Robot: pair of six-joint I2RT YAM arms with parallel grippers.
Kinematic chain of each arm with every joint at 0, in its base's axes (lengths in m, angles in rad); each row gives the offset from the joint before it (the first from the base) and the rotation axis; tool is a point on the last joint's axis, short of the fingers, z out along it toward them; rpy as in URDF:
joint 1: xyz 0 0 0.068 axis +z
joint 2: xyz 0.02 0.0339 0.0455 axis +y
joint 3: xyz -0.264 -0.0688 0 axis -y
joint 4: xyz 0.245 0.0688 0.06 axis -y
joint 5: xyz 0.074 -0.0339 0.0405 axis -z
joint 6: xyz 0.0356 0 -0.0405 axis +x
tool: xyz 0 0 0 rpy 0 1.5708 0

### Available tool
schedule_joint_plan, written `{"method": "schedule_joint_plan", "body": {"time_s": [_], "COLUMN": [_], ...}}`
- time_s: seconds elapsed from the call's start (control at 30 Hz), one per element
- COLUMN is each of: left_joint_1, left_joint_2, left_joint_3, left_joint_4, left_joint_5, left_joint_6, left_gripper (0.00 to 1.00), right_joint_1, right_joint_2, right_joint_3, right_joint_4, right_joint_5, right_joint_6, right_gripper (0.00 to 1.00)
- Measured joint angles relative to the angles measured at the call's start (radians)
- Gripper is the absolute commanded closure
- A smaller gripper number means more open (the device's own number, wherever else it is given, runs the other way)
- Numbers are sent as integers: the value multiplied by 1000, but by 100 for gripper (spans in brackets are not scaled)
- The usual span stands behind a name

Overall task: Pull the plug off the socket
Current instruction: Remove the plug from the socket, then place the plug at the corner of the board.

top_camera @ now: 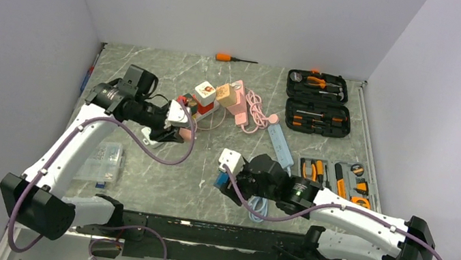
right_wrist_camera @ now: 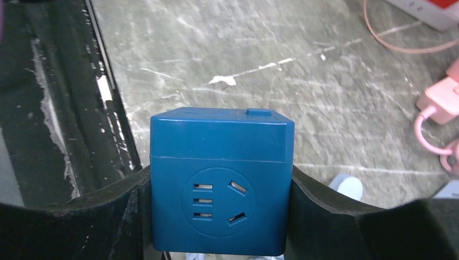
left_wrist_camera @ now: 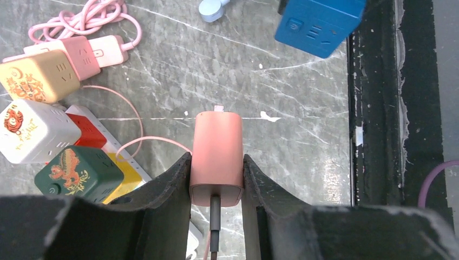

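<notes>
At the far left of the table (top_camera: 204, 195), a clear plastic box (top_camera: 104, 159) lies beside the left arm. The left hand (top_camera: 178, 122) is closed about two thirds of the way on the salmon-pink plug (left_wrist_camera: 217, 146), with one finger pressed to each long side. A dark cable leaves the plug's rear end between the fingers (left_wrist_camera: 173, 184). The plug is held above the bare marbled surface and is well apart from the socket.

Just left of it in the left wrist view sits a cluster of cubes. The green cube (left_wrist_camera: 76, 173) bears an orange animal print and the white cube (left_wrist_camera: 30, 130) a red-and-orange one. The tan cube (left_wrist_camera: 35, 76) carries an orange ornament with small marks too fine to read. A pink power strip (left_wrist_camera: 86, 54) with its coiled pink cord (left_wrist_camera: 92, 19) lies behind them.

An orange-handled screwdriver (top_camera: 231, 58) lies by the back wall.

Nearer the middle, the right hand (top_camera: 230, 171) grips the blue cube socket (right_wrist_camera: 222, 162) by its two sides, jaws set wide to span it. The face turned to the wrist camera shows three short level slots and two slanted ones inside a round recess. It carries no readable lettering, and a small raised button sits on its top edge.

Further right lie a pale blue power strip (top_camera: 279, 144), an open black tool case (top_camera: 318, 102) holding orange-handled pliers, and a second tool tray (top_camera: 337, 180).
</notes>
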Motion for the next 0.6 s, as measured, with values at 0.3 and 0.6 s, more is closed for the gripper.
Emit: {"method": "schedule_joint_plan", "body": {"time_s": [0.3, 0.6], "left_joint_1": [-1, -48], "left_joint_2": [-70, -79], "left_joint_3": [-52, -53], "left_joint_4": [-11, -42], "left_joint_5": [-13, -45], "left_joint_6": [-4, 7], "left_gripper": [100, 100], "right_joint_1": [-168, -257], "right_joint_2": [148, 90], "right_joint_3": [52, 39], "right_joint_4": [-163, -450], "right_joint_5": [246, 426], "right_joint_6": [369, 841], "right_gripper": [100, 100]}}
